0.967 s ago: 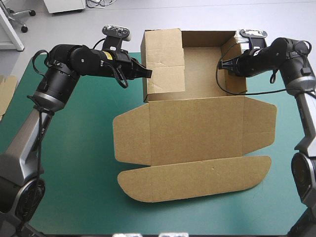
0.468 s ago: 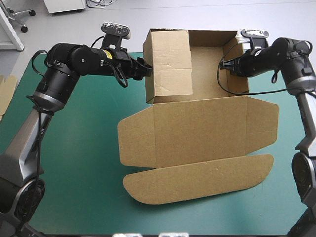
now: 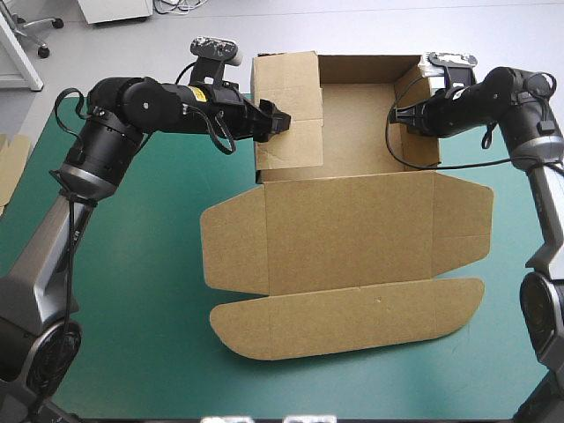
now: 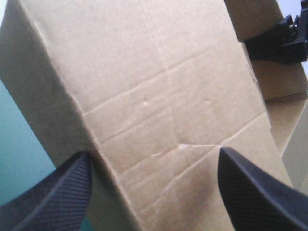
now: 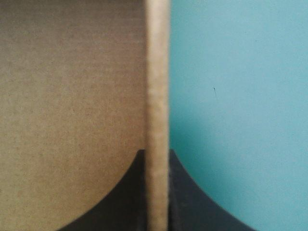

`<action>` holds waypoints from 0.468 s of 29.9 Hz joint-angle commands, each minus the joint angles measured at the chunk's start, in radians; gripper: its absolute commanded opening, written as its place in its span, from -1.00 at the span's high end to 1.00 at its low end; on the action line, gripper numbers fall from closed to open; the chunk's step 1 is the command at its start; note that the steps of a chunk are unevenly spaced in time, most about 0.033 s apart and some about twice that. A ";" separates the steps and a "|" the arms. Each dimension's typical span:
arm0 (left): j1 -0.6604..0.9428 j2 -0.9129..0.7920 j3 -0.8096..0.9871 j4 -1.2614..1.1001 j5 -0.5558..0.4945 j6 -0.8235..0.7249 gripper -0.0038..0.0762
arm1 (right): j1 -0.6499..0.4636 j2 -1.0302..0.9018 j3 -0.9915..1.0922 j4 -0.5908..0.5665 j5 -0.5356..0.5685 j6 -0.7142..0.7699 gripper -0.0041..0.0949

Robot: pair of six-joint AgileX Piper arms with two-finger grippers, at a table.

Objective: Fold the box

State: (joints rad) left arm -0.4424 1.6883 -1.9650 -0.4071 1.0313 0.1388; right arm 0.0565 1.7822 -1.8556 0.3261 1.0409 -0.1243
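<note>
Surface point(image 3: 132, 291): teal-green cover, carrying the box | Box point(image 3: 352, 238): brown, mid-surface, tray walls raised at the far side, lid flat toward you | Left gripper point(image 3: 275, 122): your jaws spread, against the raised left wall | Right gripper point(image 3: 401, 113): your jaws pinching the right wall's edge

In the high view the right gripper point(image 3: 401, 115) is partly hidden by the right wall of the box point(image 3: 352, 229), and the board point(image 3: 11, 167) at the left edge of the table point(image 3: 132, 335) is cut off. In the right wrist view the wall's edge is blurred. In the left wrist view the box overruns the picture.
</note>
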 commanded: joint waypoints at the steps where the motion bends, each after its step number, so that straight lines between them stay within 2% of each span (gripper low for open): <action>1: -0.002 -0.044 -0.032 0.009 -0.042 -0.016 -0.42 | -0.002 -0.056 -0.028 0.044 -0.047 0.007 0.98; 14: -0.004 -0.025 -0.032 0.087 -0.049 -0.127 -0.40 | -0.002 -0.056 -0.028 0.090 -0.053 0.033 0.98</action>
State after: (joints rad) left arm -0.4424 1.7045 -1.9658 -0.3274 1.0347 0.0480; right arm 0.0565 1.7822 -1.8556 0.3531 1.0409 -0.1098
